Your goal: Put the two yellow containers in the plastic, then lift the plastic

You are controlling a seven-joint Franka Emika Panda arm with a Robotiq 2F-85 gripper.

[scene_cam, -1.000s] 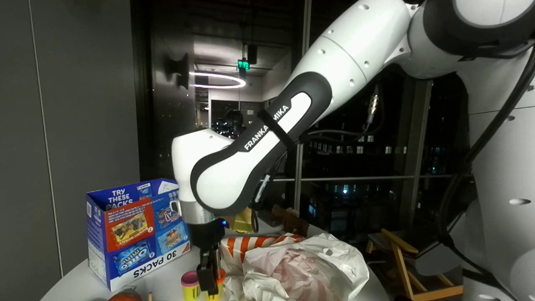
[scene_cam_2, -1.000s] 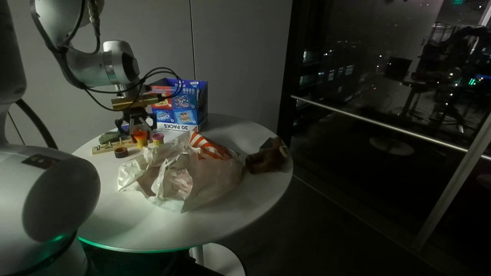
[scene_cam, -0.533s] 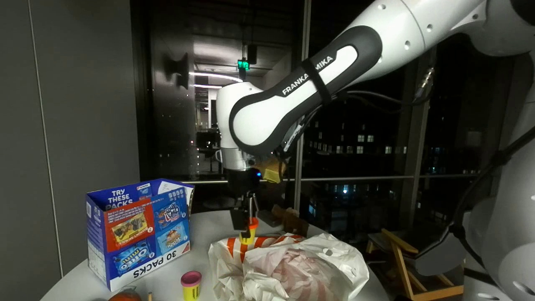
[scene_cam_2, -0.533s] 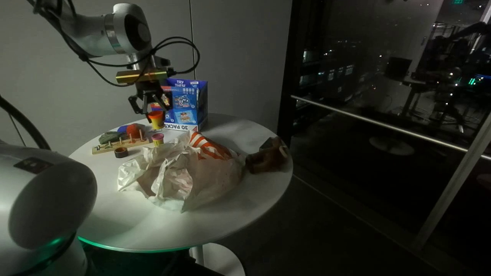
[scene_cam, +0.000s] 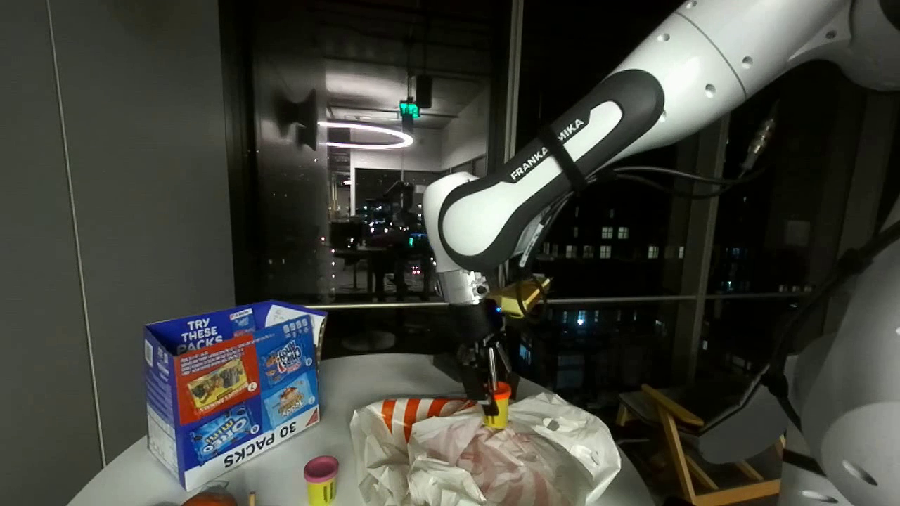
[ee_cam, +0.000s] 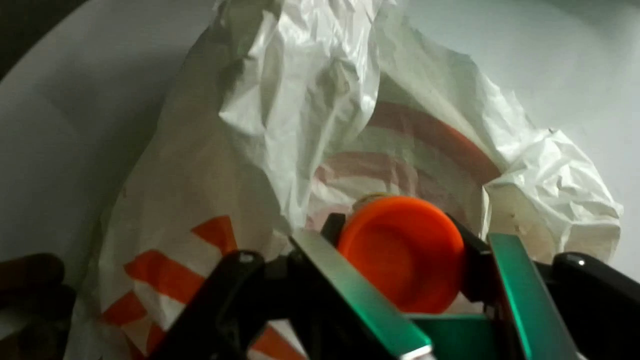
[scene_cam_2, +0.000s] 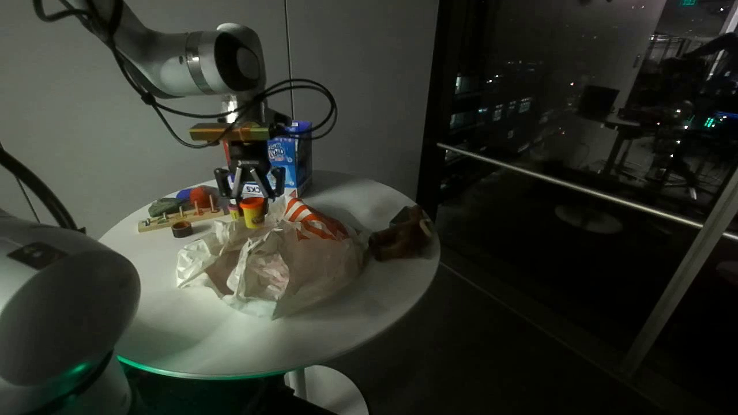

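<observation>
Orange-lidded yellow container (scene_cam: 500,409) is on the move: a second ago it was down close beside the pink-lidded yellow container (scene_cam: 321,483) on the round white table (scene_cam_2: 230,346), and now it hangs over the plastic bag (scene_cam: 478,460), roughly above the crumpled mouth going by the wrist view. The gripper (ee_cam: 402,242) has it, jaws clamped on either side. No telling whether its base touches the plastic. So the first drop-off looks close, though going a bit lower before letting go is probably safer, since that loose mouth could fold and tip it. The pink-lidded one hasn't budged, standing next to the bag, so that trip plus the lift are left.

The table also holds a blue snack box (scene_cam: 242,397), a wooden peg board (scene_cam_2: 193,218) and some brown lump (scene_cam_2: 403,235) too dim to identify. Dark room, plain grey wall (scene_cam: 148,176), night-black windows (scene_cam: 605,337).
</observation>
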